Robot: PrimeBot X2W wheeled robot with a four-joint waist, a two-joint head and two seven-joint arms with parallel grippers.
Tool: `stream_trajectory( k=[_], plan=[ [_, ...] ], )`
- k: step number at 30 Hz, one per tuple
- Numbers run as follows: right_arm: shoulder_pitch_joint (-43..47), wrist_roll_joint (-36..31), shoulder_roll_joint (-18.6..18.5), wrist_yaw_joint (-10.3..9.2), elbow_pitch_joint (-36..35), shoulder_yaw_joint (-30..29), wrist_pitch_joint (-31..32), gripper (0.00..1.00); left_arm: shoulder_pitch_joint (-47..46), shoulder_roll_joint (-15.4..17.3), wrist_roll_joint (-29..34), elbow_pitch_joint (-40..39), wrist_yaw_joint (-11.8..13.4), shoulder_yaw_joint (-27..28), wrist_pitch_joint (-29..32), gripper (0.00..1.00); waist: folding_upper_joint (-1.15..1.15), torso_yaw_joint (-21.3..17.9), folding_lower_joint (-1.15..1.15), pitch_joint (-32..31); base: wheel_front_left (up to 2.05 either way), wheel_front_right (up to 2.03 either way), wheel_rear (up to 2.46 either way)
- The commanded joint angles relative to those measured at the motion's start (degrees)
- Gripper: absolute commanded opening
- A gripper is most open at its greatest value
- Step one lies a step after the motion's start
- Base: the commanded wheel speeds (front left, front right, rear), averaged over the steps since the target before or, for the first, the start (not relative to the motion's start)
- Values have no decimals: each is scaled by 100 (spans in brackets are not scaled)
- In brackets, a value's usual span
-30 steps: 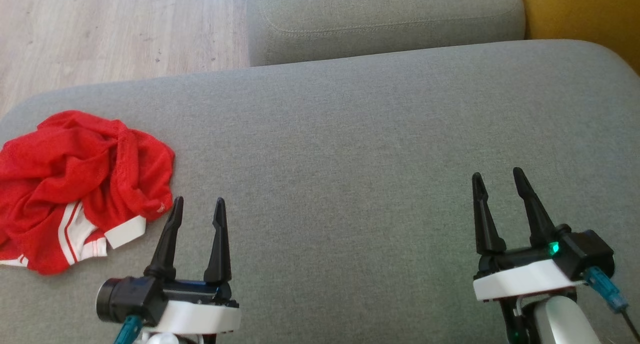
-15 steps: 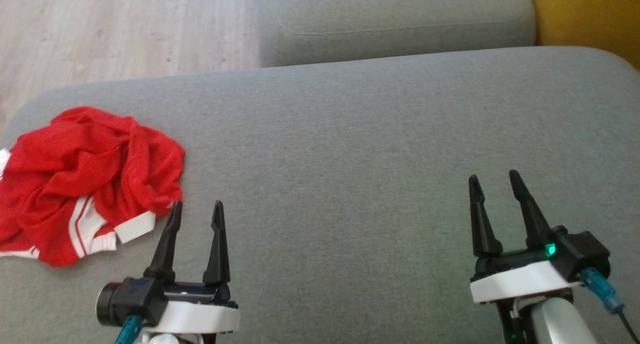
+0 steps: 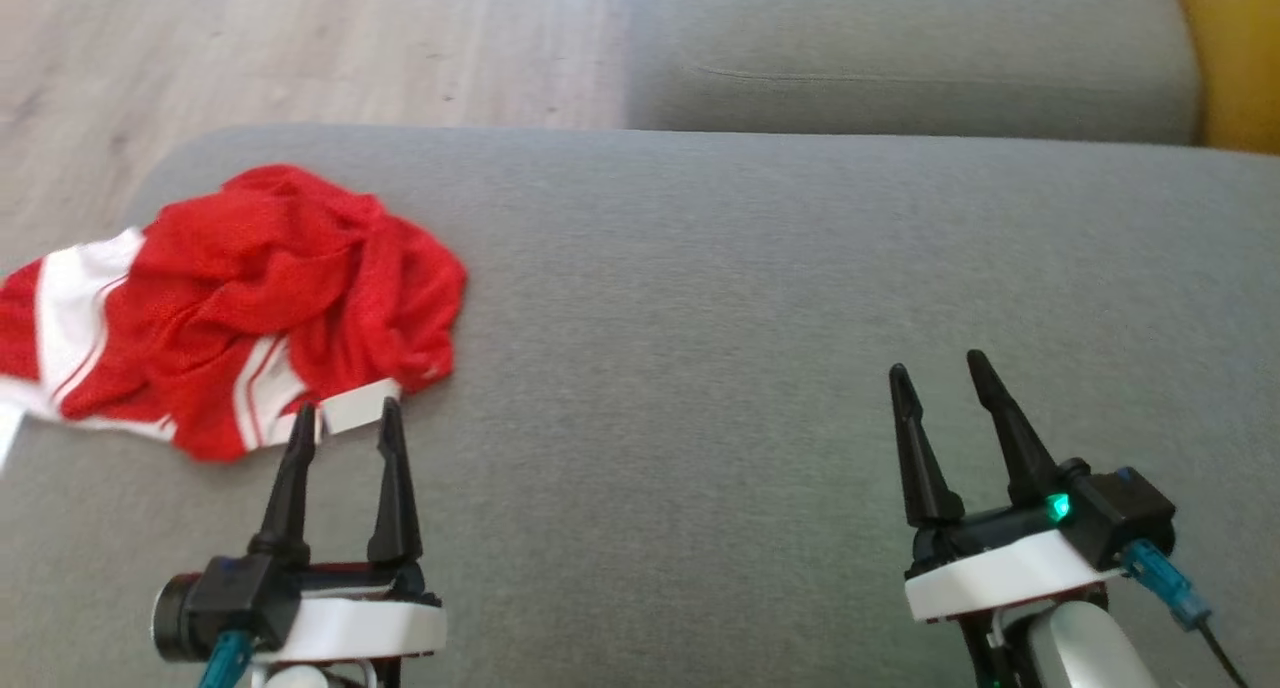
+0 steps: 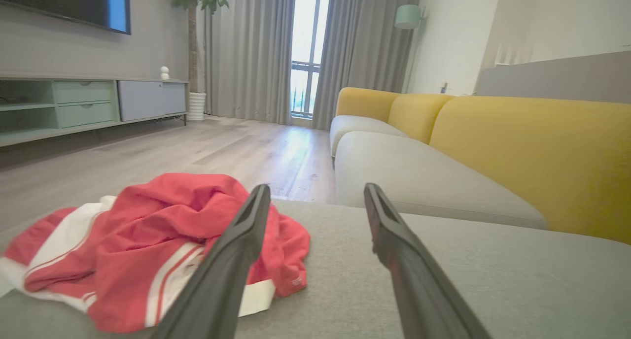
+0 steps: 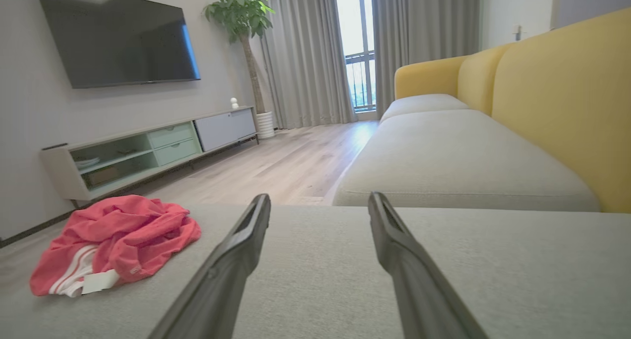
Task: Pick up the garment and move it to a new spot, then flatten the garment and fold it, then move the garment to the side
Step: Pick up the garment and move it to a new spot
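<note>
1. The left gripper (image 3: 346,408) has its two dark fingers spread wide with nothing between them. Their tips stand at the near edge of the garment (image 3: 260,288), by its white hem band. Whether they touch the cloth cannot be told.
2. In the left wrist view, one finger crosses in front of the garment's heap. The other crosses bare upholstery just beside it.
3. The right gripper (image 3: 937,364) is also spread and empty. It sits well apart from the garment, off to its right.
4. The garment is red mesh with white stripes and a white band, crumpled in a loose heap. It lies on the grey seat cushion (image 3: 700,318), and a striped part trails away to the left.
5. Beyond the garment lies pale wooden floor (image 3: 300,48). A second grey cushion (image 3: 900,58) sits beyond and to the garment's right, with a yellow backrest (image 4: 532,156) further right.
6. Far beyond the garment, the right wrist view shows a low cabinet (image 5: 148,152), a wall-mounted television (image 5: 118,43), a potted plant (image 5: 241,14) and grey curtains (image 5: 305,58).
</note>
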Motion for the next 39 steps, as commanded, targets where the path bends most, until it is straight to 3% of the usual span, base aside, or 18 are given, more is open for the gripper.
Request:
stream_trajectory(
  k=[1,16,26,30,34,39],
  plan=[
    [-179,46,-42,44,-179,168,-62,100,-146,-8,53,-176,31,226,-55,100,0,210,0,-47,0,0,0],
    [-72,111,-42,44,-148,456,-62,100,-17,-8,149,-182,51,470,-55,100,0,1099,0,-190,0,0,0],
    [-132,113,-42,44,-187,570,-62,100,-39,-8,17,-176,20,764,-55,100,0,1123,0,-12,0,0,0],
    [-254,14,-42,44,-201,597,-62,100,-283,25,109,-56,-116,921,-55,100,0,976,0,250,0,0,0],
    [-435,-85,-42,44,-258,498,-62,100,-764,254,176,109,-255,1170,-55,100,0,765,0,654,0,0,0],
    [-687,-304,-42,44,-338,471,-62,100,-1807,1001,317,828,-473,1148,92,100,0,528,0,1230,0,0,0]
  ],
)
